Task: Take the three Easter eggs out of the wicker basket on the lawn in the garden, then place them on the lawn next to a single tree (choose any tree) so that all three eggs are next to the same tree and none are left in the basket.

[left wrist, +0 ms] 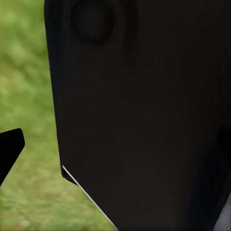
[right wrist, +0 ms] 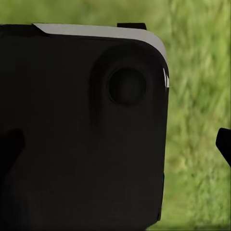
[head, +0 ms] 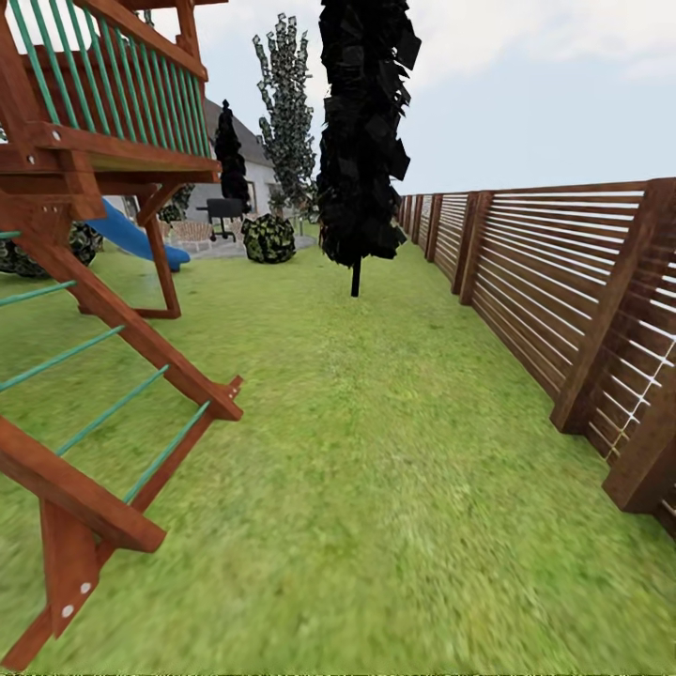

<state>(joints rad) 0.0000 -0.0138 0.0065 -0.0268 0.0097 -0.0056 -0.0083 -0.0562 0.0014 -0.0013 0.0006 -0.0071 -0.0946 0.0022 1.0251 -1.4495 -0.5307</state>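
**In transit across the garden, task items out of frame**

Head cam looked down a strip of lawn (head: 376, 451) running between a wooden play structure (head: 84, 282) on the left and a slatted wooden fence (head: 563, 282) on the right. Play structure had green rungs and railing, with a blue slide (head: 136, 237) behind it. Black-leaved tree (head: 361, 131) with a thin dark trunk stood mid-lawn ahead, near the fence line. Further back: a dark shrub (head: 269, 238), a grill (head: 223, 210), a grey house (head: 246, 160).

Left wrist cam: a big black robot body panel (left wrist: 144, 115) blocked most of the frame, blurred grass beside it. One dark fingertip (left wrist: 10, 147) poked in at the edge. Couldn't tell whether the left gripper was open or closed.

Right wrist cam: same story, a black housing (right wrist: 82, 130) with a round recess sat close to the lens, over grass. One dark fingertip (right wrist: 224, 144) at the edge. Right gripper state also couldn't be told.
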